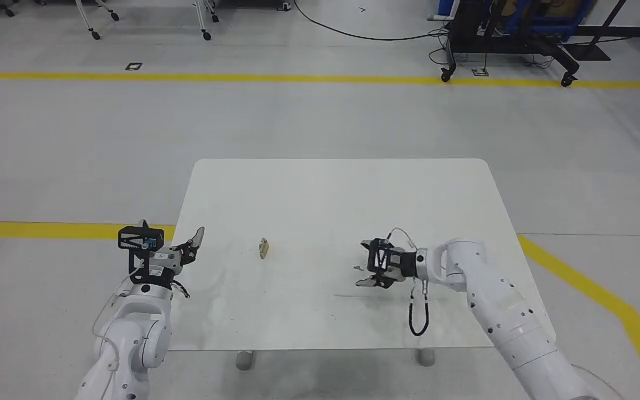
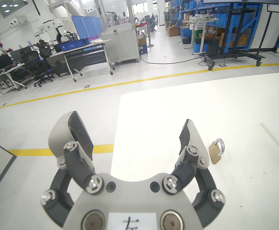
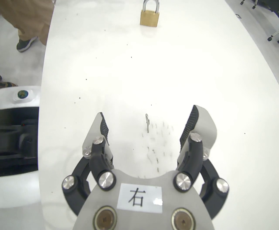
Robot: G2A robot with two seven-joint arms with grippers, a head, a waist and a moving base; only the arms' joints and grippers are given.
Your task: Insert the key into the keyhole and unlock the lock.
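Key (image 3: 147, 123): small, silver, lies flat on the white table (image 1: 340, 190), right-hand part, w/ a scatter of small dark scuff marks (image 3: 157, 139) on the surface around it. In the right wrist view it sits in the gap between the right gripper's (image 3: 148, 112) two fingers, touching neither; gripper is spread wide, nothing held, low over the table.

Padlock (image 3: 149, 16): brass body, silver shackle that looks shut, stands upright on the table well apart from the key, straight ahead of the right gripper, shackle end pointing up. Top view puts the padlock (image 1: 264, 247) left of table centre, between the two grippers and nearer the left one.

Left gripper (image 2: 130, 122) is at the table's left edge, fingers released wide, empty; one finger over the floor, the other over the tabletop. Padlock (image 2: 215, 152) stands near that inner finger, not touching.

Right gripper (image 1: 362, 265) points toward the left gripper (image 1: 192, 245) across the table.
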